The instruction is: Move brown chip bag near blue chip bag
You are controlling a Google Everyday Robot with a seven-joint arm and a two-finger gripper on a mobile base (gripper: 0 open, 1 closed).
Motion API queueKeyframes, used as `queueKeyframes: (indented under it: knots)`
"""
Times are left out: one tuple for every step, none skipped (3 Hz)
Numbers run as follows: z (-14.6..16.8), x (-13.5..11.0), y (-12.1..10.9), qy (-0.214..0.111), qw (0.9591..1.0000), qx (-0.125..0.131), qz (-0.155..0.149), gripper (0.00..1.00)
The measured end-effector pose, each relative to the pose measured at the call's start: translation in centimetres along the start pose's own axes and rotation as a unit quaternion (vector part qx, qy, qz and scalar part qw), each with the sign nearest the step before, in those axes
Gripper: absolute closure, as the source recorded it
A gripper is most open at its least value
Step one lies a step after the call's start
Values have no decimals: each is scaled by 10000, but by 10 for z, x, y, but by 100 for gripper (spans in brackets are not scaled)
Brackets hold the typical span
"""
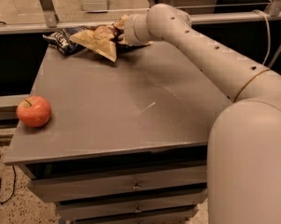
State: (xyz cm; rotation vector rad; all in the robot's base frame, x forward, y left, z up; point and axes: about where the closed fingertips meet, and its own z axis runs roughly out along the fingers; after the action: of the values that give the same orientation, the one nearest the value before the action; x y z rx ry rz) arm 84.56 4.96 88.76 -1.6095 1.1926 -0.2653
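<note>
Pincer (pixel 117 31) sat at far edge of grey counter (pixel 130 101), clamped on right end of large crinkly tan-and-brown chip bag (pixel 95 41), which was already overlapping small navy crinkly chip bag (pixel 60 37). Best course seemed to be lowering it gently and releasing cleanly, with no dragging.

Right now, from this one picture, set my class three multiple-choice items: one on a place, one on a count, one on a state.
1. Where is the gripper? A at the brown chip bag, by the table's far edge; B at its front edge; C below it.
2. How many chip bags lie there? A one; B two; C four.
3. The apple is: A whole; B sliced; C peeled.
Answers: 1 A, the arm ends at that bag; 2 B, the brown chip bag plus the blue chip bag beside it; 3 A, its red skin looks unbroken.
</note>
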Motion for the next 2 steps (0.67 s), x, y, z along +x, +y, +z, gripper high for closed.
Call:
queueKeyframes:
  knots:
    - [-2,-7,-2,-77,10000,2,-28,6]
    - [-10,-13,-9,-127,9999,50,-57,0]
